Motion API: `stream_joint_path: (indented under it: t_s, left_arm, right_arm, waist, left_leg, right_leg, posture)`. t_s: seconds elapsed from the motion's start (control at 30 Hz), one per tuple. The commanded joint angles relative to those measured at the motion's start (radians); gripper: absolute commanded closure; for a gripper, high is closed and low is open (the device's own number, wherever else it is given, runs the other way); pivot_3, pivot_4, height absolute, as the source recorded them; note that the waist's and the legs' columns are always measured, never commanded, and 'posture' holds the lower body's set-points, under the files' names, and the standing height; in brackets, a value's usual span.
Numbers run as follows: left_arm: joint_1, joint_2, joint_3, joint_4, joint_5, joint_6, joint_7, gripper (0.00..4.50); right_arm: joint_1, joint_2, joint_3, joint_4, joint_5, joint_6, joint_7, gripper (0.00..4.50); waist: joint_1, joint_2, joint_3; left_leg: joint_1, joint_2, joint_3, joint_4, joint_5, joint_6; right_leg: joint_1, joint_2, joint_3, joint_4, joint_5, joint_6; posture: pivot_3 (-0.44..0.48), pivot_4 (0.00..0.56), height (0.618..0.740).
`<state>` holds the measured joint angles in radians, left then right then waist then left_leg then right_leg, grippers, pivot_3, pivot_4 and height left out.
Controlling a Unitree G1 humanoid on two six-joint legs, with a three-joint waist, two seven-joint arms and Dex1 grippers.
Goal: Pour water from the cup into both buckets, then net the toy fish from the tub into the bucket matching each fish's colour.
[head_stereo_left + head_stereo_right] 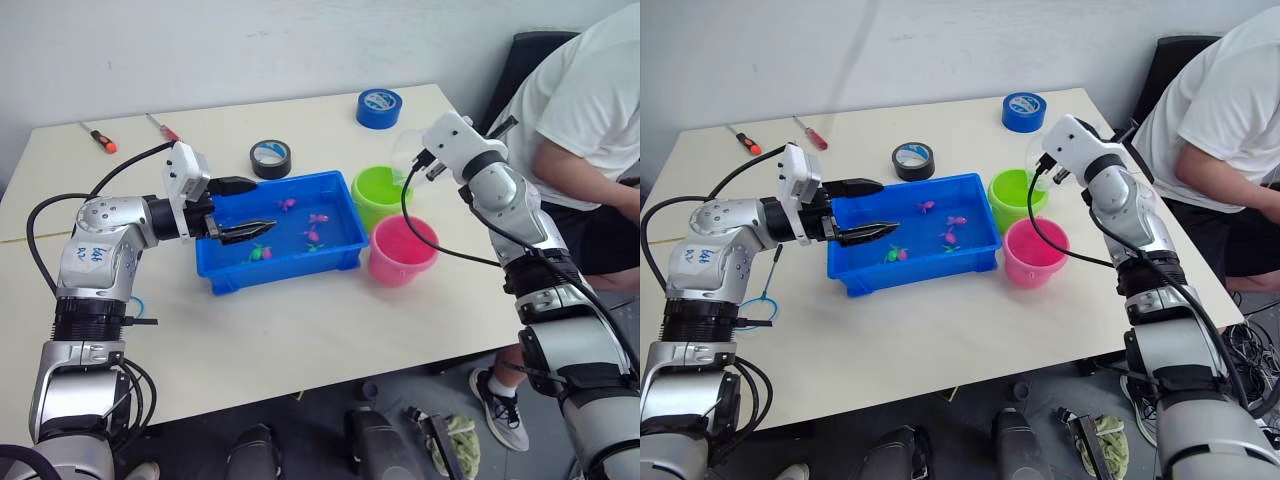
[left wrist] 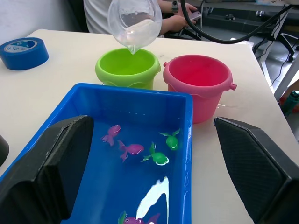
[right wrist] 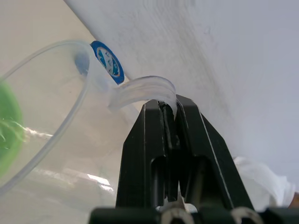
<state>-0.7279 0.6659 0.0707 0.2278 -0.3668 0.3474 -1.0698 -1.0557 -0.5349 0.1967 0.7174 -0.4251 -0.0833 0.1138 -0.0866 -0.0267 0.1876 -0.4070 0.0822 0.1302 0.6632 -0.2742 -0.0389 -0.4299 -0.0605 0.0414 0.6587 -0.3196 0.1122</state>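
My right gripper (image 3: pixel 169 103) is shut on the handle of the clear cup (image 2: pixel 134 21). The cup is tipped lip-down above the lime green bucket (image 1: pixel 378 192) and holds some water. The pink bucket (image 1: pixel 402 250) stands just in front of the green one. Both are at the right end of the blue tub (image 1: pixel 285 268). Several tiny pink and green toy fish (image 2: pixel 159 157) lie in the tub's water. My left gripper (image 1: pixel 262 205) is open and empty over the tub's left part. The net (image 1: pixel 758 303) lies on the table beside my left arm.
A black tape roll (image 1: pixel 271 158) sits behind the tub and a blue tape roll (image 1: pixel 379 107) lies at the back right. Two screwdrivers (image 1: pixel 100 138) rest at the back left. A person in a white shirt (image 1: pixel 580 110) sits at the table's right end.
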Motion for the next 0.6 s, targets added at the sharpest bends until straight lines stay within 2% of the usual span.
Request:
stream_joint_path:
  t_s: [0.03,0.6]
  left_arm:
    - [-0.003,0.009,0.033,-0.027,-0.013,-0.019,0.011,0.00]
    - [0.010,0.005,0.039,-0.041,-0.017,-0.033,0.045,0.00]
  right_arm:
    - [-0.040,-0.010,0.012,-0.003,-0.036,-0.030,-0.034,4.49]
    - [-0.088,-0.029,0.144,0.056,-0.234,-0.154,-0.143,4.49]
  waist:
    - [0.000,0.000,0.000]
    - [0.000,0.000,0.000]
  left_leg:
    - [0.000,0.000,0.000,0.000,0.000,0.000]
    - [0.000,0.000,0.001,0.000,0.000,0.000]
  right_leg:
    - [0.000,0.000,0.000,0.000,0.000,0.000]
    - [-0.001,0.000,0.001,0.000,0.000,0.000]
  posture:
    - [0.000,0.150,0.731]
    - [0.000,0.150,0.731]
